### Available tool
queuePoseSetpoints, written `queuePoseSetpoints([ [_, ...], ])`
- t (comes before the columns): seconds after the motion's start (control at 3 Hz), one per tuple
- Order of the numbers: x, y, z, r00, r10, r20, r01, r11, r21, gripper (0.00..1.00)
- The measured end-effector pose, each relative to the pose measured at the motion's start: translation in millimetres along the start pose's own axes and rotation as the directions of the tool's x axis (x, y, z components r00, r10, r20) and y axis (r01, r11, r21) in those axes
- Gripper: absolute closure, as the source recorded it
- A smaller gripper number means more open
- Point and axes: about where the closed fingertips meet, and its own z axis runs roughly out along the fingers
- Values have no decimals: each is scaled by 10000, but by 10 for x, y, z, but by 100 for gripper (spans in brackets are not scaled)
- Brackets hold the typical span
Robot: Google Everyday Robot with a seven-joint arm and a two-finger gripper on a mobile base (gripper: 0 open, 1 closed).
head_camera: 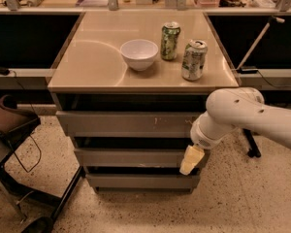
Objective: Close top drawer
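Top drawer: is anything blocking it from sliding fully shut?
Nothing visible blocks the top drawer; the dark gap above its front shows no object. The gripper hangs lower at the right, in front of the drawer below.

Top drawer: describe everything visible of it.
The top drawer is wide, grey metal, with a flat handle-less front and small white scratches right of centre. It sits under the counter top, jutting out past the two drawers below, not fully shut; a dark gap shows above it. The robot's arm covers its right end, the hand hanging just below that corner.
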Motion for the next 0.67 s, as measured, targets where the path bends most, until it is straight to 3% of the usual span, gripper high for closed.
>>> queuePoseSetpoints([
  [0.33,-170,-96,-10,9998,-182,123,180,9998,115,0],
  [0.67,-169,-95,-11,9998,-182,123,180,9998,115,0],
])
